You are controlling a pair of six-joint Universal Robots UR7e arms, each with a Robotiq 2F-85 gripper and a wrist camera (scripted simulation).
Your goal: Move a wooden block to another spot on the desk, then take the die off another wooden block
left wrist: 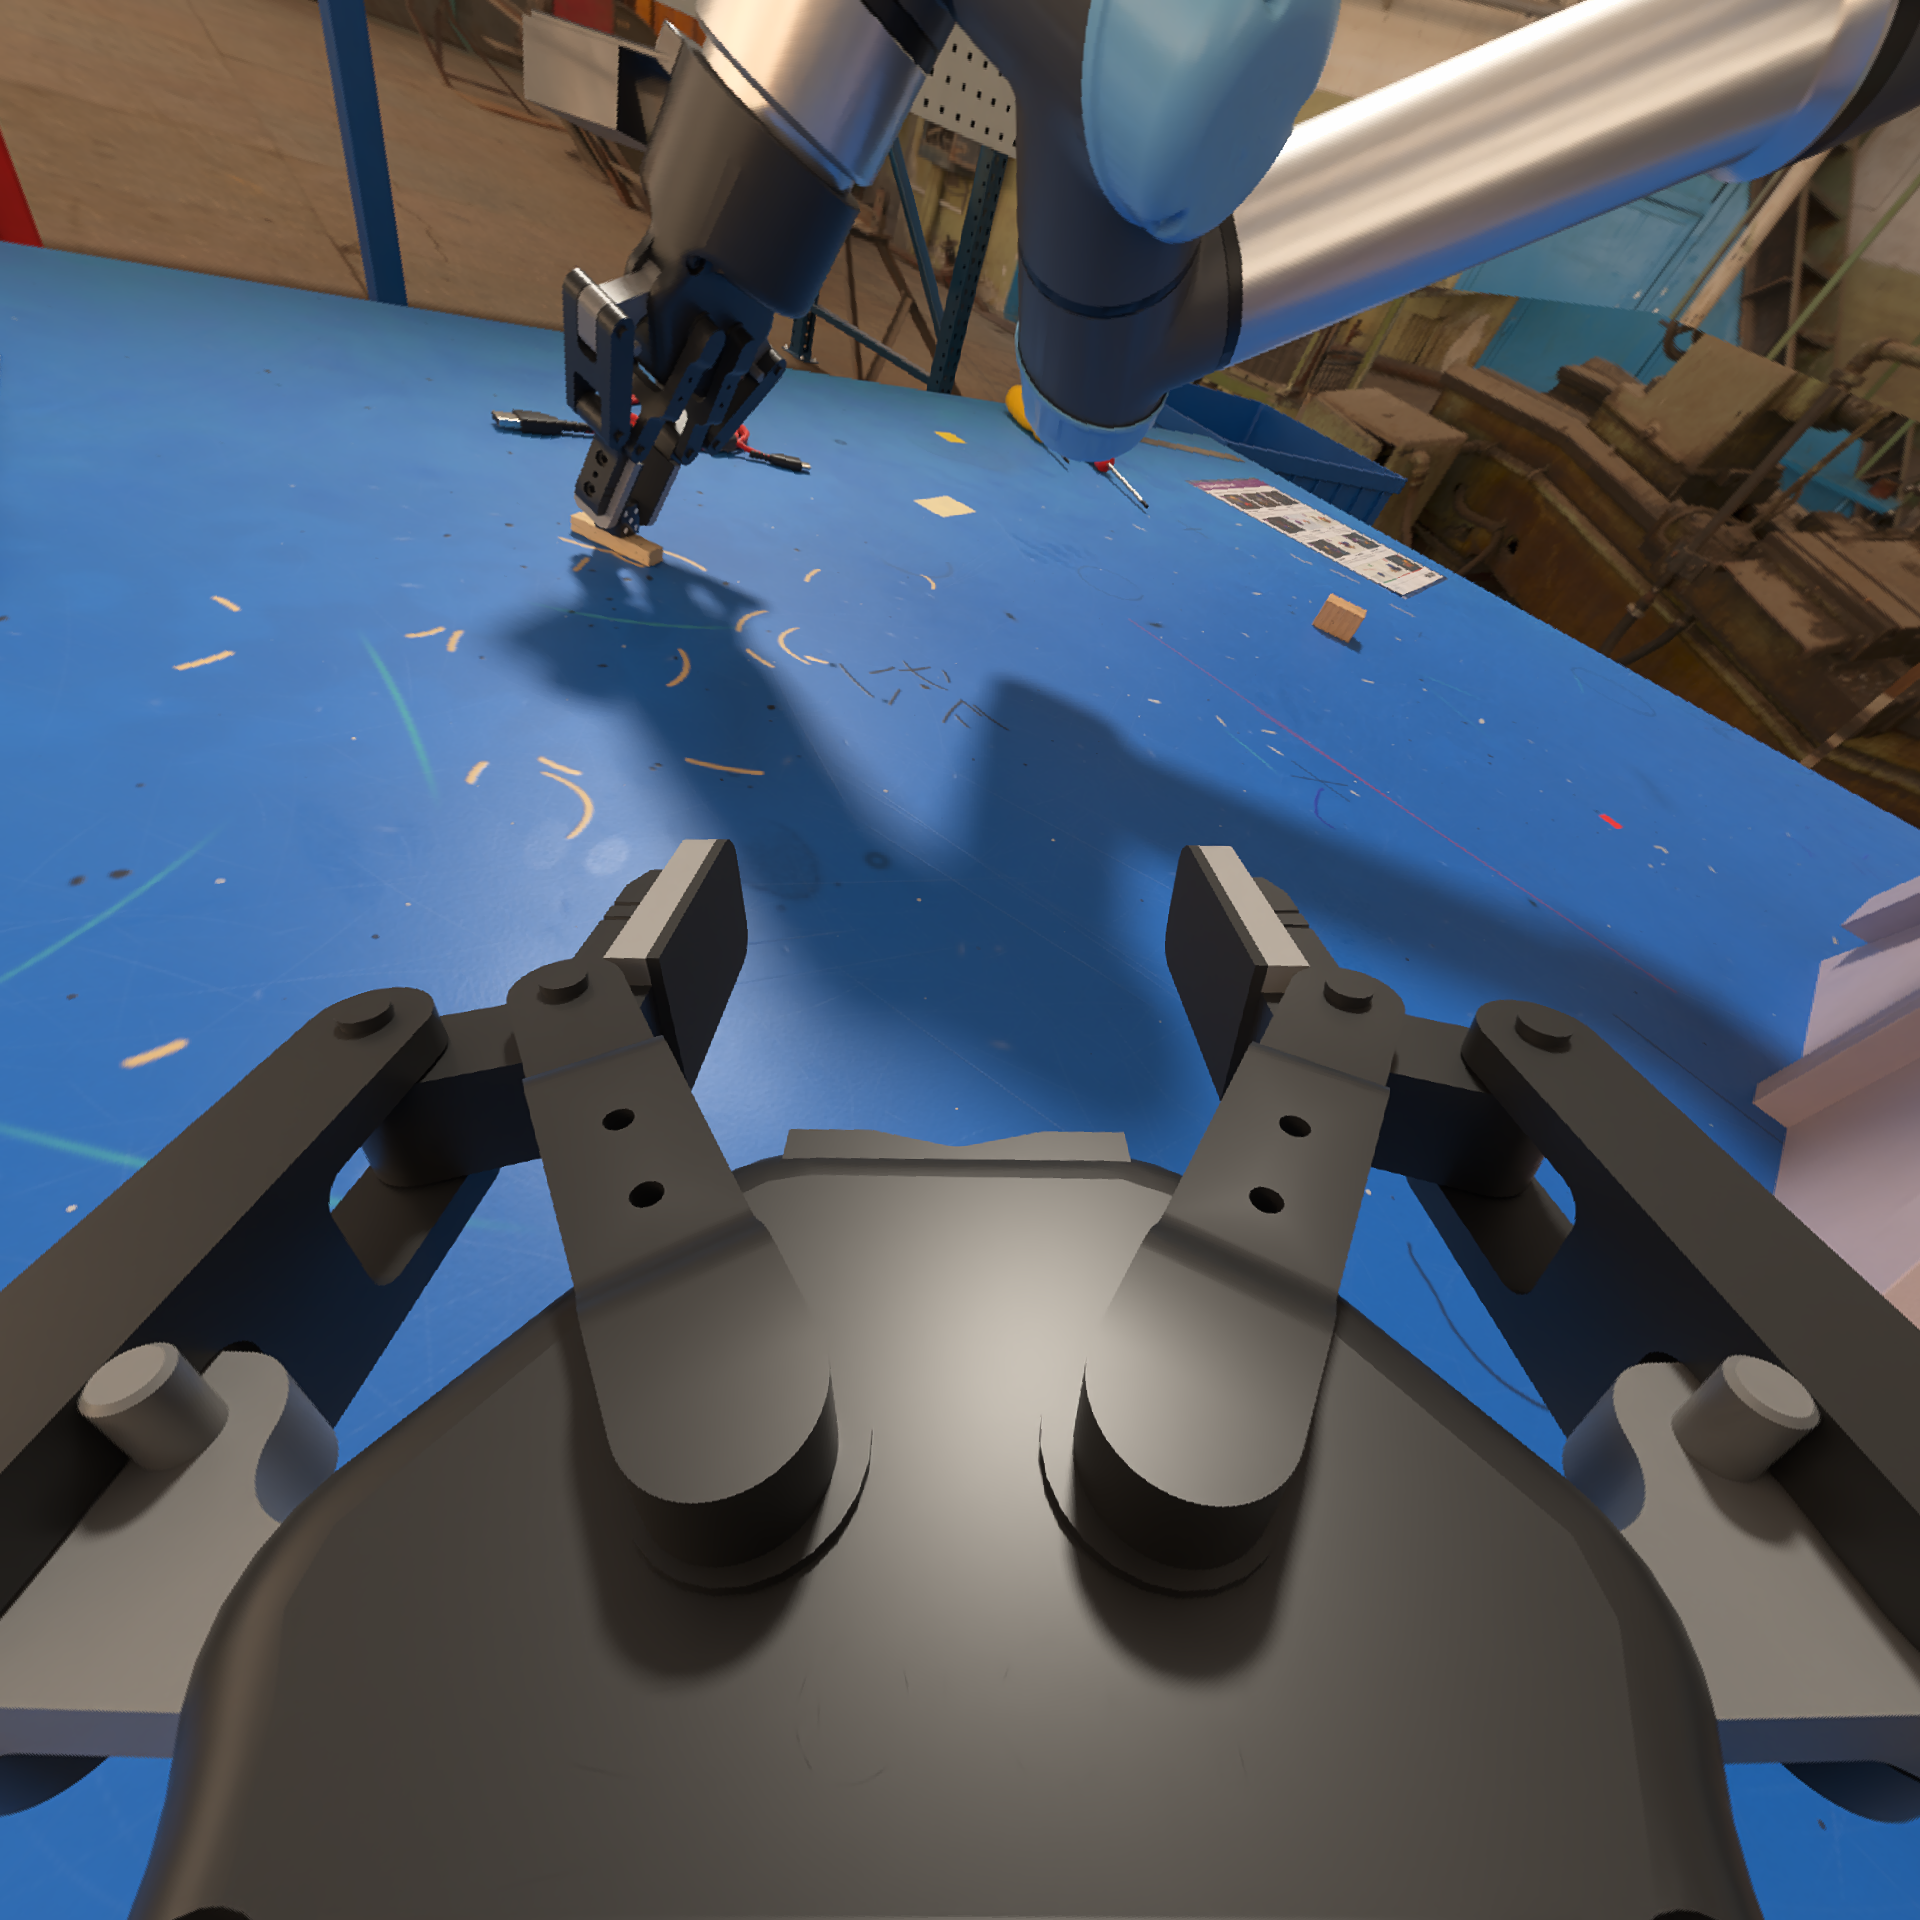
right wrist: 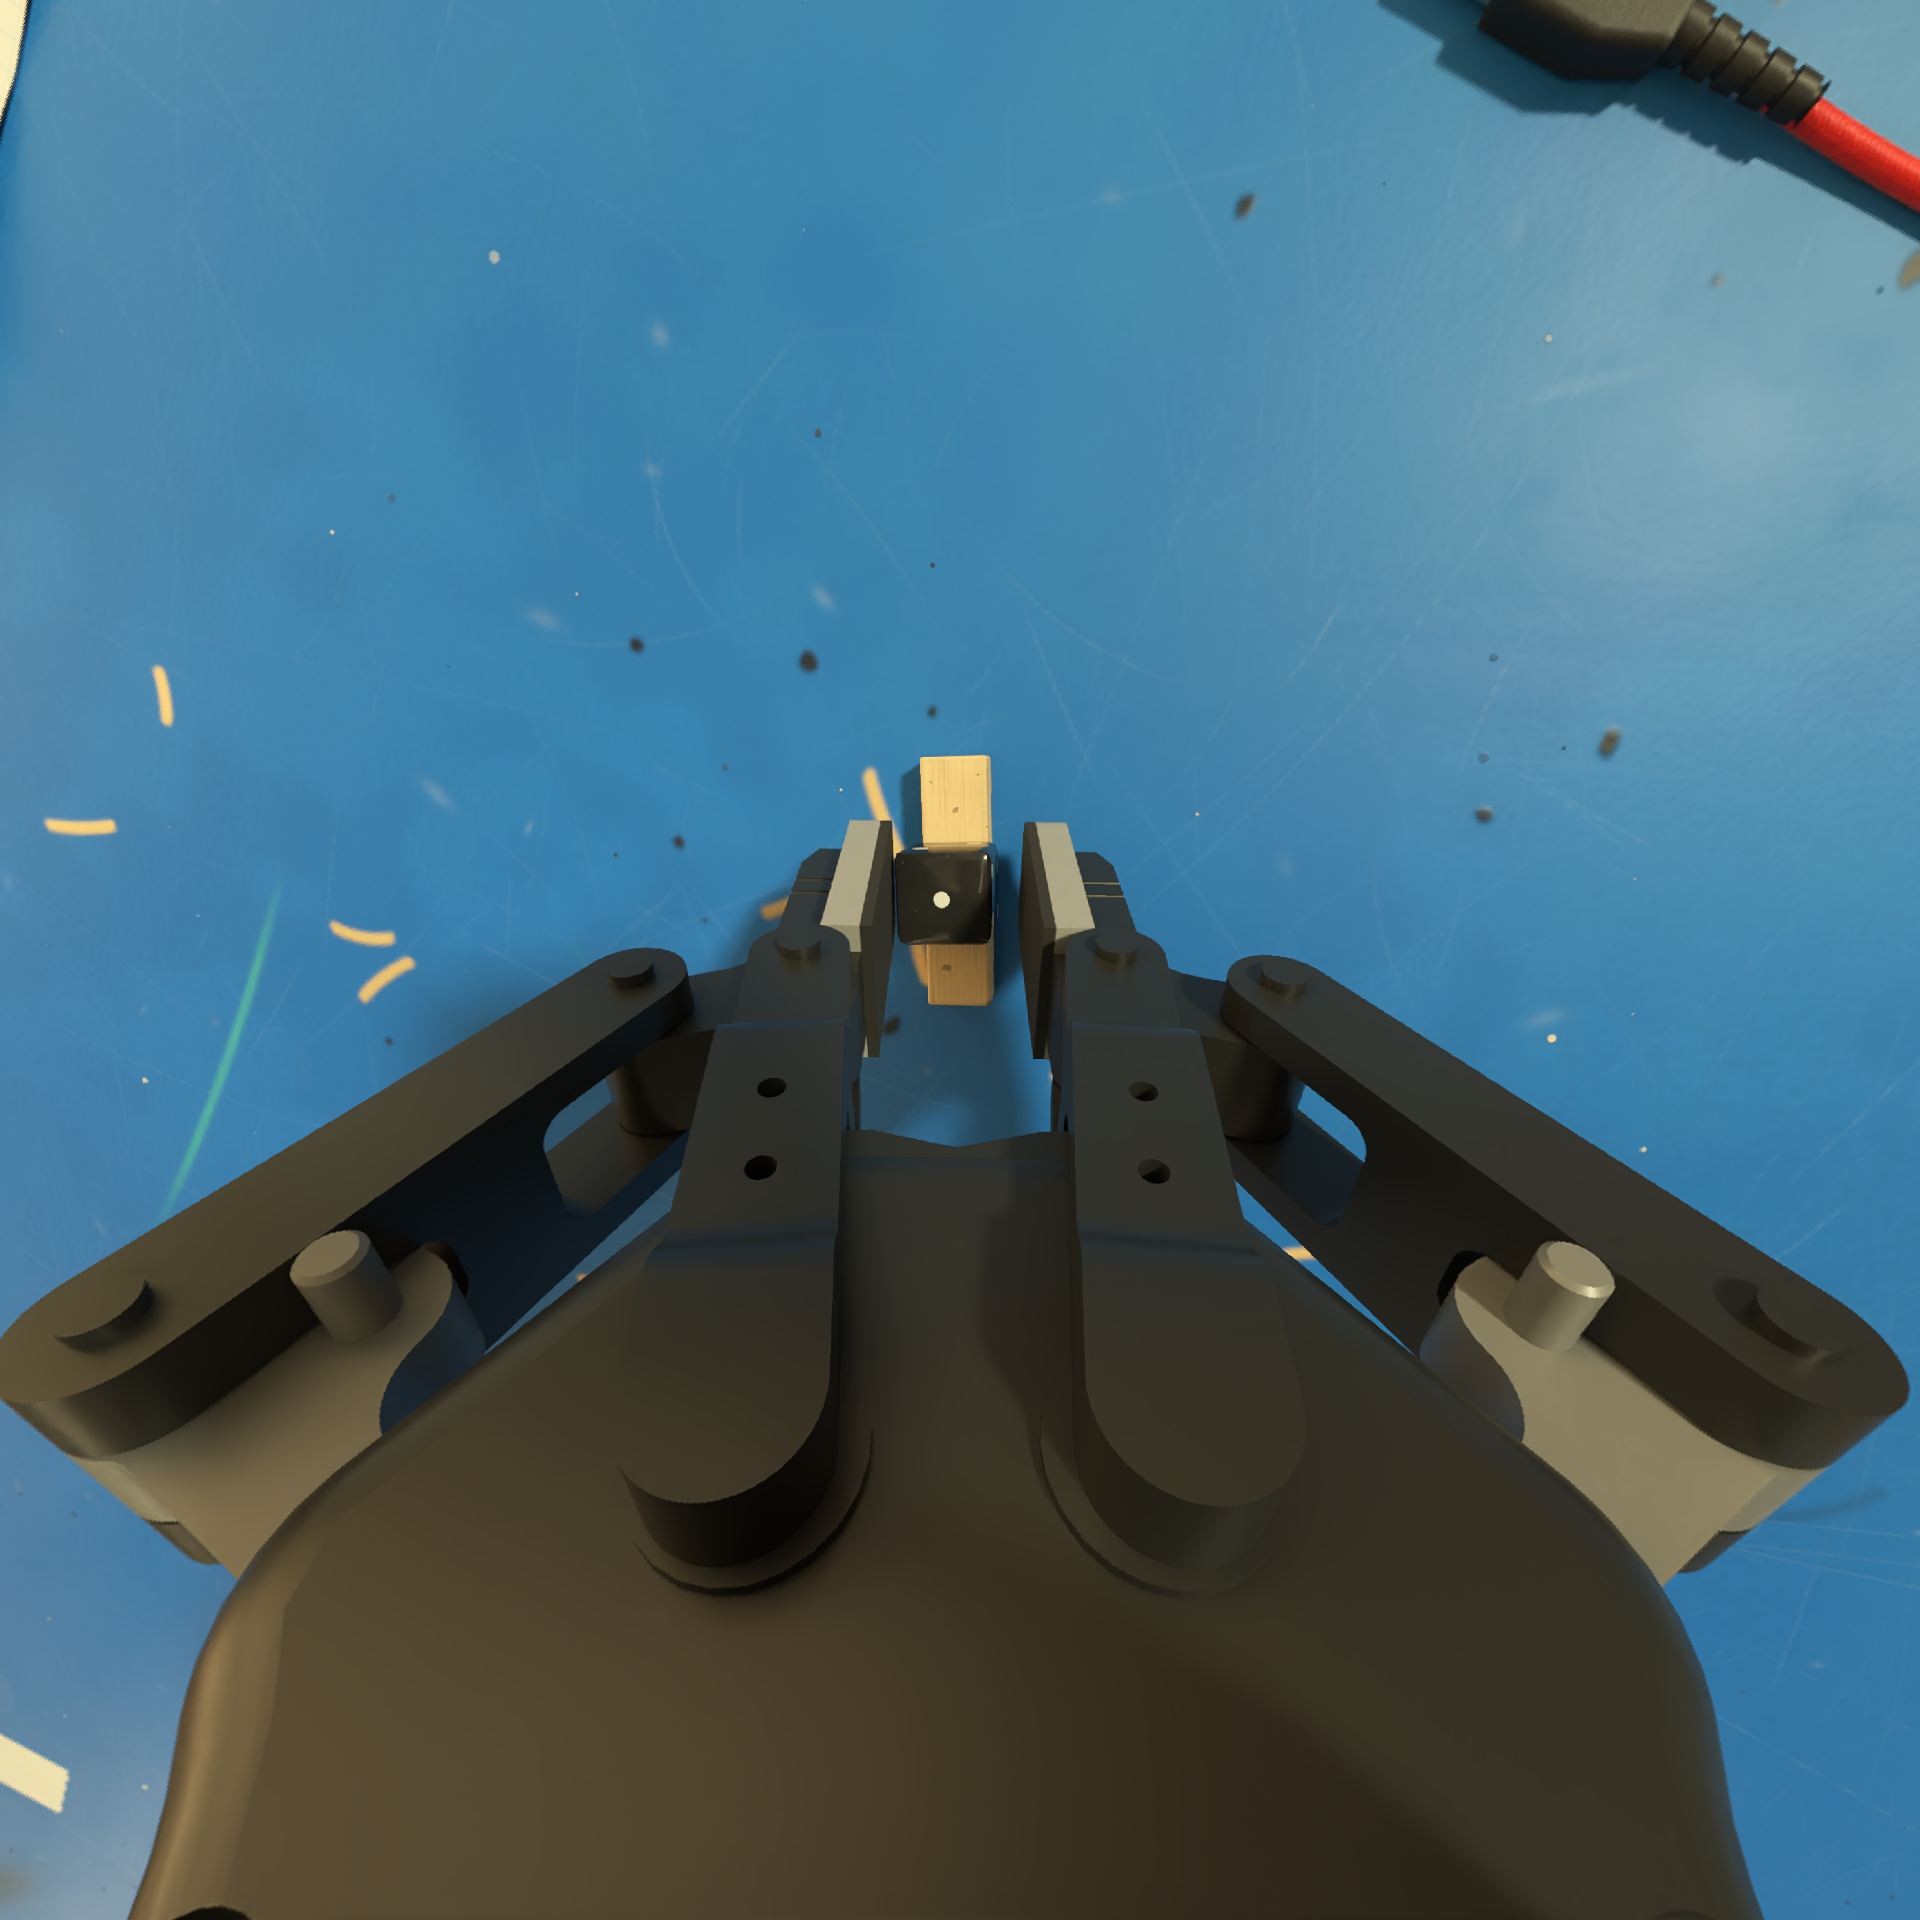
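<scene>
A black die (right wrist: 943, 900) with one white pip up sits on a long pale wooden block (right wrist: 956, 795) that lies flat on the blue desk (right wrist: 1351, 623). My right gripper (right wrist: 958, 862) points straight down and straddles the die. Its left pad is against the die and a narrow gap shows at the right pad. In the left wrist view the right gripper (left wrist: 623, 509) stands over that block (left wrist: 615, 540) at the far left. A small wooden cube (left wrist: 1340, 618) lies alone at the far right. My left gripper (left wrist: 956, 935) is open and empty above the desk.
A red and black cable (right wrist: 1849, 135) lies beyond the block; it also shows in the left wrist view (left wrist: 769, 454). A printed leaflet (left wrist: 1320, 535), yellow paper squares (left wrist: 943, 506), a screwdriver (left wrist: 1127, 486) and a blue bin (left wrist: 1278, 442) sit at the back. A pale box (left wrist: 1860, 997) stands at the right edge.
</scene>
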